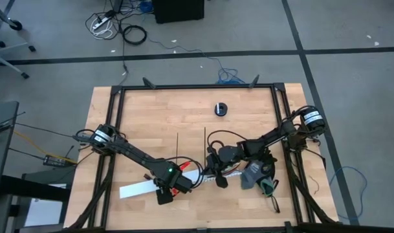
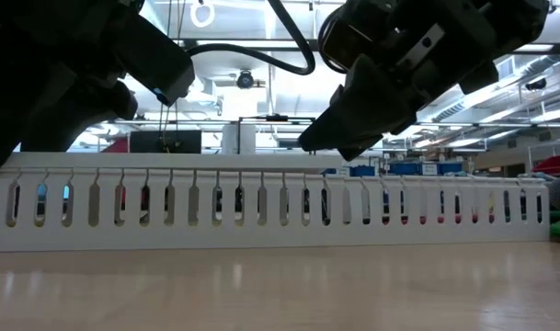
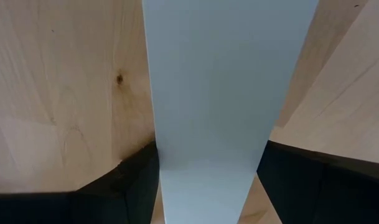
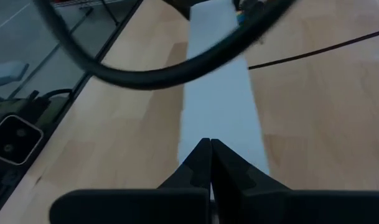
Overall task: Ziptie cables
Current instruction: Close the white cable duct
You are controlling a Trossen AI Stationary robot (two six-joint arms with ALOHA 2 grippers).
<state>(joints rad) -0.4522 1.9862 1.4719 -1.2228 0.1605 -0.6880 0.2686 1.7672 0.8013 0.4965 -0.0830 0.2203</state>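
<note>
Cables [image 1: 232, 173] beside right jaws [image 1: 220, 184]

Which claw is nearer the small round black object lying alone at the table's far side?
Right. The right claw sits almost straight below the round black object in the high view, over the white channel; the left claw is farther off to the side.

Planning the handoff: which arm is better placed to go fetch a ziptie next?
Probably the right: its claw is shut and empty over the white channel, zipties nearby. The left claw straddles that channel.
</note>
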